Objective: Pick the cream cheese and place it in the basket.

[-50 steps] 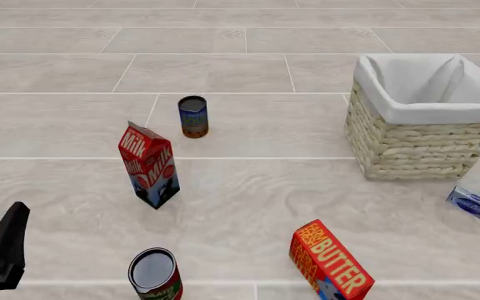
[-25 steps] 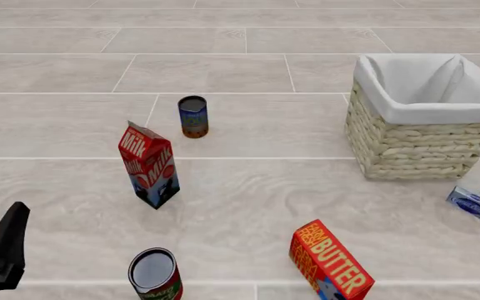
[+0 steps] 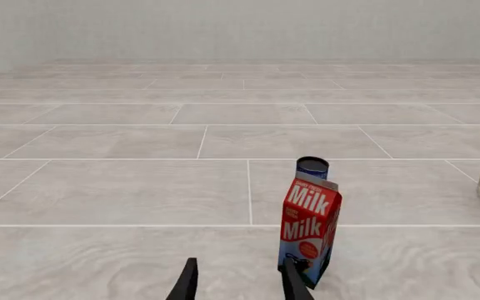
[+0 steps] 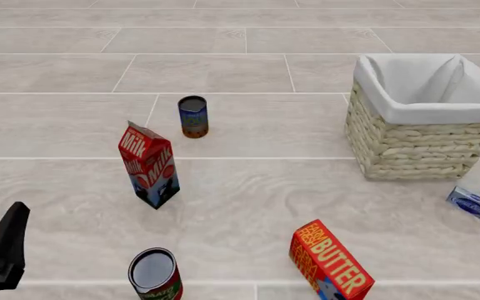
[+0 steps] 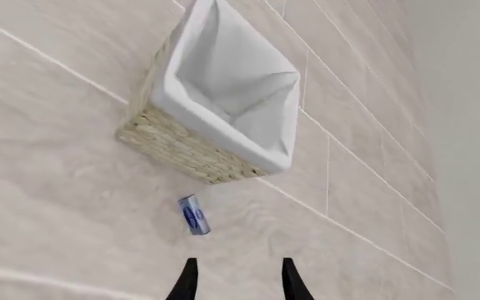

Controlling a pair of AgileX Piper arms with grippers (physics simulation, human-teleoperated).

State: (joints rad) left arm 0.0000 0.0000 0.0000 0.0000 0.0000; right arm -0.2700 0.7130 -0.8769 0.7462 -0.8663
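1. Woven cream wicker forms the basket, lined with white cloth folded over its rim; it is taken as the landmark and stands upright on the table.
2. The cream cheese, a small blue and white box, is seen lying on the table just beside the basket's near right corner, outside it and apart from the wicker.
3. The right end effector is seen in the right wrist view with fingers parted and nothing between them, above the table, near the cream cheese but not touching it.
4. The left end effector is shown open and empty, well apart from the basket, near the milk carton.
5. A butter box and two cans are noted on the table, to the left of the basket.
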